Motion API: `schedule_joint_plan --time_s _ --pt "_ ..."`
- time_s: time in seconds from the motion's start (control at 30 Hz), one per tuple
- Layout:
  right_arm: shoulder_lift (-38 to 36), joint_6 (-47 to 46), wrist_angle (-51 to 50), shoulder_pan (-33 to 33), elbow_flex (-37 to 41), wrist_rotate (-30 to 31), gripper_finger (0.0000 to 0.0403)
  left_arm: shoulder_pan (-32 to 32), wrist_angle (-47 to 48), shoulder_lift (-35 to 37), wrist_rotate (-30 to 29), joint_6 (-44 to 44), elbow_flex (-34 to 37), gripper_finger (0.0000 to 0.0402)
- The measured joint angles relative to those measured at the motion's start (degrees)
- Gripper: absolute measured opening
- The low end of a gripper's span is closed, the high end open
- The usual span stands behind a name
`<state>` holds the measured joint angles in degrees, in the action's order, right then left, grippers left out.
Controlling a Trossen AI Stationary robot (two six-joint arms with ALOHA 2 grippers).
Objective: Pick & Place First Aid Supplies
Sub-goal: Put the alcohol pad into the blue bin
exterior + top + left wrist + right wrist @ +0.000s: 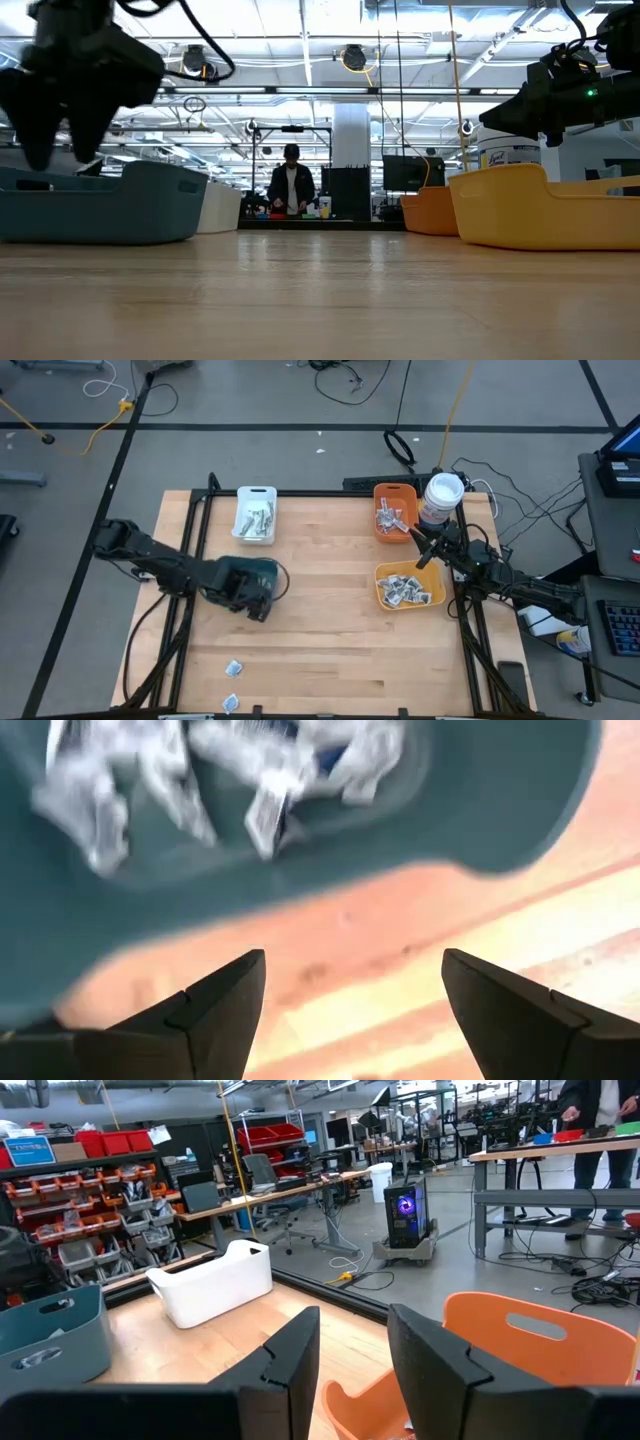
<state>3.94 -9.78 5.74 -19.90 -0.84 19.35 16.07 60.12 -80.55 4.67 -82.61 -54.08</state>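
Pale wood planks make up the surface [330, 610], framed by dark rails, with bins set toward its far half and bare boards toward the near edge.

At the left side, the left claw [262, 609] hangs with its fingers [215, 1010] spread wide and nothing between them — released. It sits right at the near rim of the teal bin [480, 810], whose floor holds a heap of white packets with bluish print [270, 780]. Those lie just beyond the fingertips, toward the far edge.

What remains loose is two small packets [234, 668] near the near edge, left of centre, one closer to the edge than the other. They lie toward the near edge from the left claw, almost in line with it, and that arm is plainly the nearer one. They are too small to read a long axis.

Farther along the far edge stands the white bin [256, 513] with narrow strips in it, then the orange bin [394, 491] and, nearer, the yellow bin [408, 600], both holding packets.

The right claw [424, 559] hovers between orange and yellow bins, fingers [290, 1360] partly apart, nothing seen between them.
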Motion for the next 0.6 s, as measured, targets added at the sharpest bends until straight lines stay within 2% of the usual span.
schedule_joint_plan --time_s 0.27,0.6 --pt "0.0 0.0 0.0 0.02 0.0 0.0 0.0116 13.2 -0.74 0.0 0.39 -18.08 -0.21 0.031" --pt "0.0 0.0 0.0 0.01 -0.01 0.0 0.0116 26.08 -10.77 -0.94 2.37 -31.43 -0.23 0.031"
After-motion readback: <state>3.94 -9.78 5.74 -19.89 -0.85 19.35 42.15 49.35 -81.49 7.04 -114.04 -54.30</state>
